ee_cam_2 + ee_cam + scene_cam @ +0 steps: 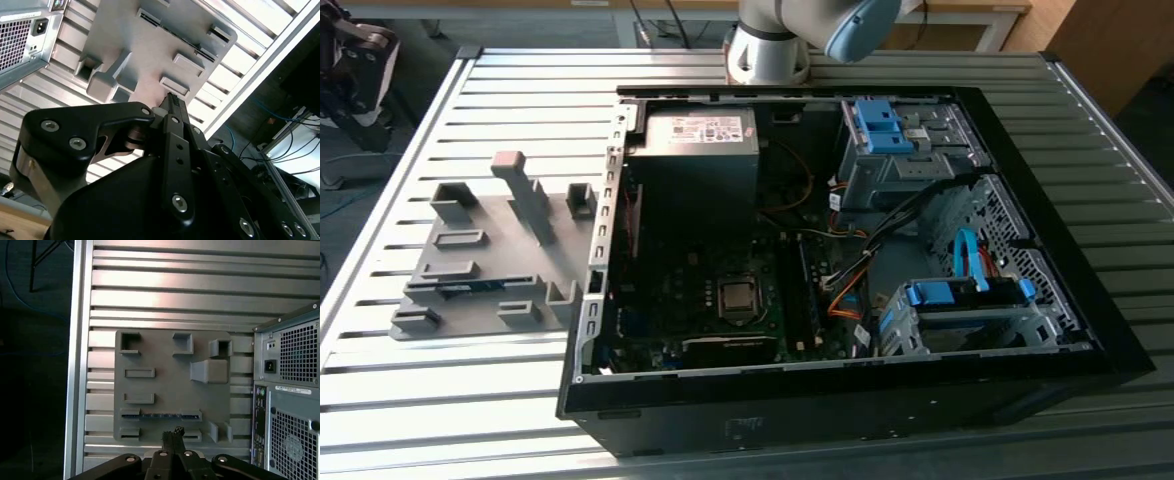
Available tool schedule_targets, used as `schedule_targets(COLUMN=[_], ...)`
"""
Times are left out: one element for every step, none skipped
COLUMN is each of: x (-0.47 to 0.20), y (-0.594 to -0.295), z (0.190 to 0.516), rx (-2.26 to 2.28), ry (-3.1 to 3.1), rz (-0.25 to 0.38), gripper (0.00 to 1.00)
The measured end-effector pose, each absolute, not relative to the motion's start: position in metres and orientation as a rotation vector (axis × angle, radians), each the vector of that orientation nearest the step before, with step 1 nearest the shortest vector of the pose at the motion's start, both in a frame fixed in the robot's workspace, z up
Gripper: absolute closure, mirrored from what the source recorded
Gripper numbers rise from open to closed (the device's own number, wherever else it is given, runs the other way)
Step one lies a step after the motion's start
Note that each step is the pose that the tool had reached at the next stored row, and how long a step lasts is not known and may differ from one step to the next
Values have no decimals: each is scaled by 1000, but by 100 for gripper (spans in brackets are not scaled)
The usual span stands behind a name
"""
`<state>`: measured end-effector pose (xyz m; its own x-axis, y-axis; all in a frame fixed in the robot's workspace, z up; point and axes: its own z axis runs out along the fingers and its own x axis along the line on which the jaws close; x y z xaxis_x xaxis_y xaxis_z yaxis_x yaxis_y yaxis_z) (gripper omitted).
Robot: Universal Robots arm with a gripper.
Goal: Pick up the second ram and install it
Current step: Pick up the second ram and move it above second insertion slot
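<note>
The second ram (pixel 467 287) is a thin blue-green stick lying on edge in a long slot of the grey holder block (pixel 520 265), on the exterior view's left. In the first wrist view the ram (pixel 161 415) shows as a dark strip with small chips in the holder (pixel 170 375). My gripper (pixel 175 432) hangs high above the holder's near edge, clear of the ram. Its black fingers (pixel 172 107) are pressed together with nothing between them. The holder (pixel 150 55) lies well beyond the fingertips in the second wrist view.
An open black computer case (pixel 854 405) lies on the slatted metal table (pixel 440 400) beside the holder, with motherboard, cables and blue drive bays inside. Its rear panel (pixel 290 390) stands next to the holder. The arm's base (pixel 771 45) is behind the case.
</note>
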<state>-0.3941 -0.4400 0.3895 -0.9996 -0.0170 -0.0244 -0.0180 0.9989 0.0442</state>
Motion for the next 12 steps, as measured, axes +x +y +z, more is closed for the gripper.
schedule_targets(x=[-394,-394,-394,-394,-394,-394,-394,-394,-394,-394,-394,-394], y=[-440,-440,-440,-440,-440,-440,-440,-440,-440,-440,-440,-440], z=[390,389,389,389,389,389,389,389,389,389,389,389], rx=[-43,-58,-73,-89,-105,-121,-136,-152,-167,-182,-195,-207], ry=[3117,3117,3117,3116,3116,3116,3116,3116,3115,3115,3115,3115], rz=[69,68,67,65,62,59,57,54,51,48,46,44], gripper=[89,89,89,89,89,89,89,89,89,89,89,89])
